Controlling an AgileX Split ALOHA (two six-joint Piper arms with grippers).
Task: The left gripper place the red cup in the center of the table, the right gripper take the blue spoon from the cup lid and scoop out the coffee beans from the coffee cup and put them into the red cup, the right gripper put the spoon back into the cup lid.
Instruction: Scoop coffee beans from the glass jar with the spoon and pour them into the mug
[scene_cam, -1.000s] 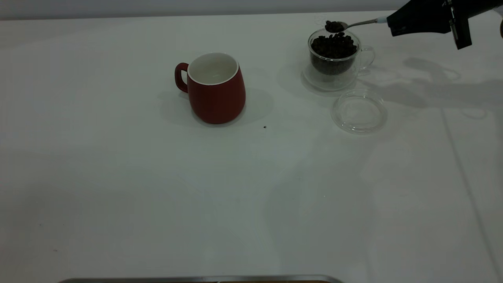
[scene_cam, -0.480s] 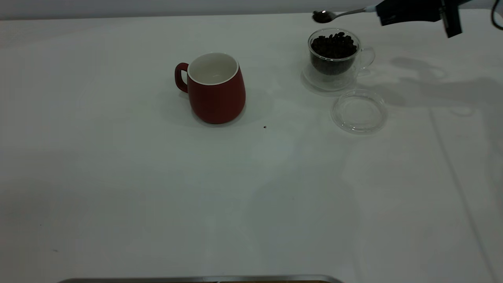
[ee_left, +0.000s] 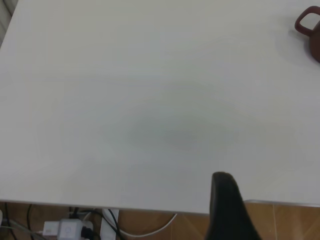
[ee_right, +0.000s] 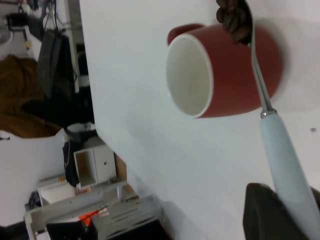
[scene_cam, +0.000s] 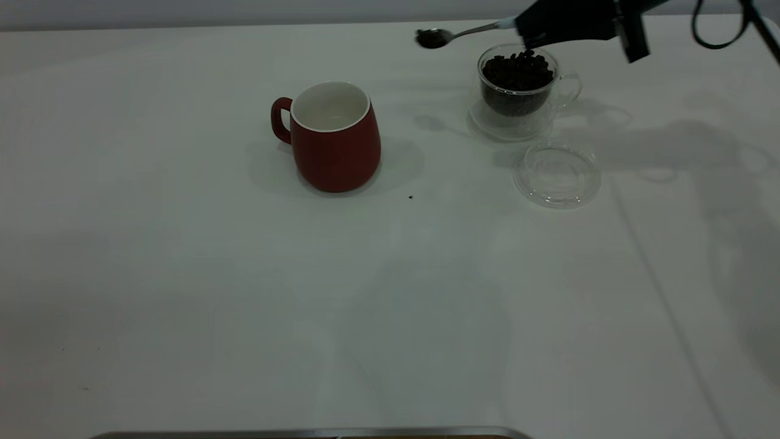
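My right gripper (scene_cam: 518,24) is clenched on the pale blue handle of the small metal-bowled blue spoon (scene_cam: 454,33), held level in the air between the clear glass coffee cup (scene_cam: 518,88) and the dark red ceramic cup (scene_cam: 332,137). Dark coffee beans (ee_right: 234,20) sit in its bowl. The round clear glass cup lid (scene_cam: 556,174) lies near the coffee cup on the white table (scene_cam: 244,292). My left gripper (ee_left: 227,207) is parked at the table edge; it is empty, but I cannot tell whether it is open or closed.

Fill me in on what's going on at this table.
The right end effector holds the blue spoon by its handle, a scoop of coffee beans in its bowl, in the air between the coffee cup and the red cup. The red cup looks empty. The cup lid lies bare on the table. The left end effector sits idle near the table's edge.
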